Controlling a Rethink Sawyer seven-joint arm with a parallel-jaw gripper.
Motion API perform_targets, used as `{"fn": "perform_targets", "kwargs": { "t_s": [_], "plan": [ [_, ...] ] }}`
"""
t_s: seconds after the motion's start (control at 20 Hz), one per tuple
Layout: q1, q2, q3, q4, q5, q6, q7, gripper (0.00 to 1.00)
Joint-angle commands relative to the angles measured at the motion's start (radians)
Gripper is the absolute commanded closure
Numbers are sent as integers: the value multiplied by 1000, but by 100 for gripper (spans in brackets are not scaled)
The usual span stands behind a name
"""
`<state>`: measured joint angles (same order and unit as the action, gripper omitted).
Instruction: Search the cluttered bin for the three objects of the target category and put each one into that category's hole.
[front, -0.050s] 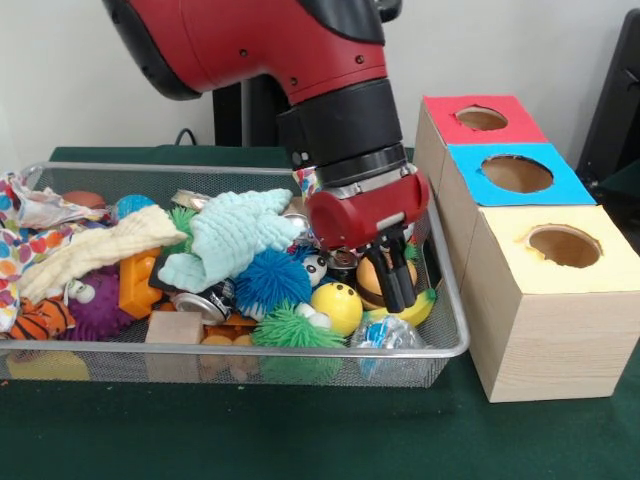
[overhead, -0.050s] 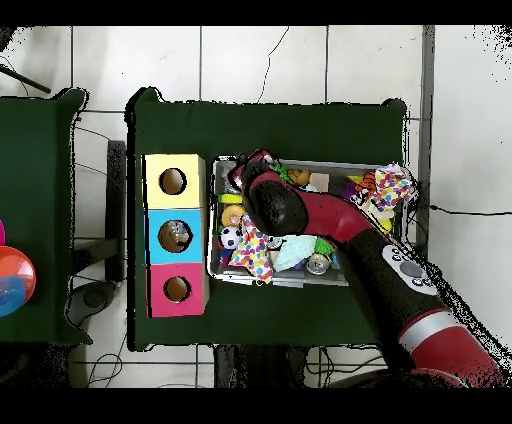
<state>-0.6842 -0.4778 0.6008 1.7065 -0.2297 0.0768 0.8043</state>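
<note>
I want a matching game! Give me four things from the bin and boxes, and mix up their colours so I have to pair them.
Things:
1. spiky ball in the middle of the bin
2. box top farthest from the camera in the front view
3. smooth ball with dark dots, beside the gripper
4. fuzzy cloth lying on top of the toys

Colours:
A. yellow
B. light mint green
C. blue
D. red

Pairs: 1-C, 2-D, 3-A, 4-B
</note>
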Motion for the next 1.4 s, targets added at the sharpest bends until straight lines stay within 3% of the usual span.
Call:
{"fn": "perform_targets", "kwargs": {
  "t_s": [0.05, 0.2, 0.4, 0.6, 0.8, 0.9, 1.0, 1.25, 1.4],
  "plan": [
    [8, 36, 89, 44, 21, 22, 216, 100],
    [113, -4, -45, 9, 30, 47, 236, 100],
    [203, -32, -160, 2, 49, 49, 268, 100],
    [356, -37, -377, -107, -33, 71, 183, 100],
    [411, -23, -452, -163, -105, 59, 103, 100],
    [419, -19, -460, -175, -113, 72, 95, 100],
    [341, -6, -363, -122, -78, 74, 121, 100],
    [316, -16, -330, -115, -76, 118, 107, 100],
    [239, -3, -229, -105, -42, 203, 69, 100]
  ]
}}
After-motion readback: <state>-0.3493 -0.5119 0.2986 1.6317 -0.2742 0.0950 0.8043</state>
